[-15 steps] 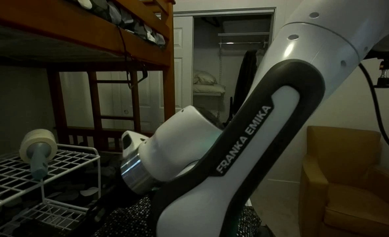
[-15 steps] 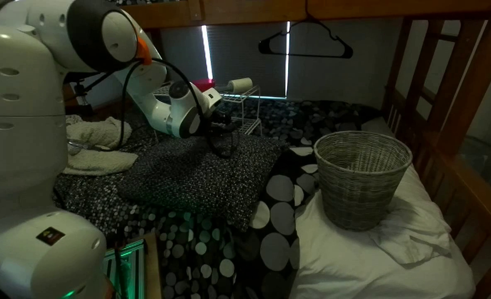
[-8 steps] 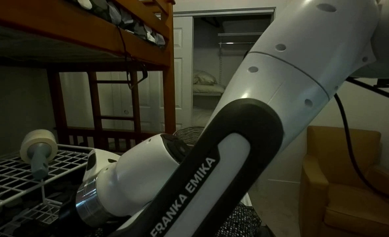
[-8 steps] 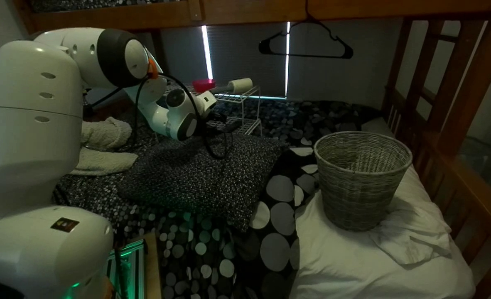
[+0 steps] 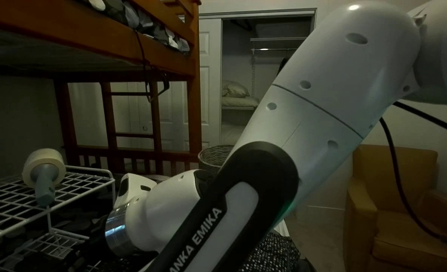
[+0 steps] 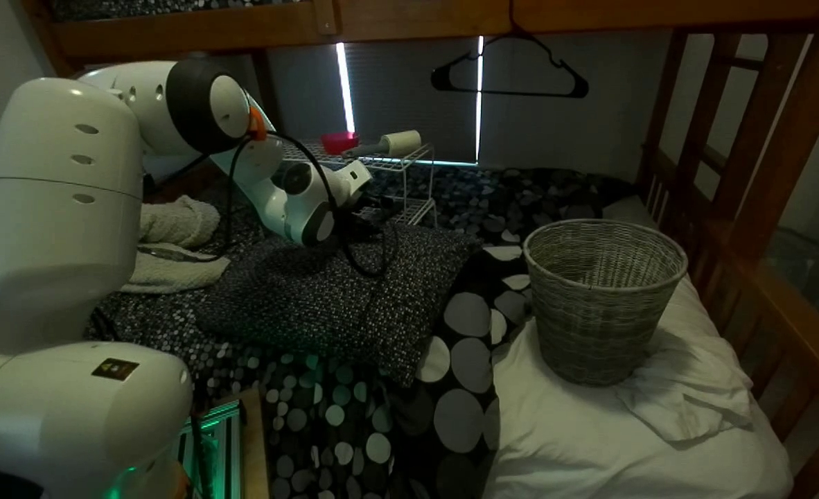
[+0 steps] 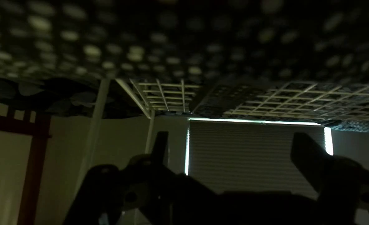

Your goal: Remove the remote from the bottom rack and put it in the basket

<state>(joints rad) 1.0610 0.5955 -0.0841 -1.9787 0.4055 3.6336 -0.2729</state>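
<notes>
The wrist picture stands upside down. A dark remote (image 7: 231, 93) with rows of buttons lies on the white wire grid of the bottom rack (image 7: 284, 97). The bottom rack also shows in both exterior views (image 5: 59, 241) (image 6: 420, 208), where I cannot make out the remote. My gripper (image 7: 231, 136) is open, its two fingers wide apart with nothing between them. It is in front of the rack, apart from the remote. In an exterior view the gripper (image 6: 382, 211) is dark, low over the pillow. The round wicker basket (image 6: 603, 326) stands upright; its rim shows in an exterior view (image 5: 210, 155).
A dark speckled pillow (image 6: 333, 298) lies in front of the rack, very close to the wrist camera. The top rack (image 5: 68, 189) holds a lint roller (image 5: 44, 170) and a red bowl (image 6: 340, 142). A hanger (image 6: 513, 76) hangs from the bunk bed (image 6: 589, 21).
The arm first moved toward the rack and lower, then the hand drew back a little from the rack over the last half second. Rack and basket have not moved.
</notes>
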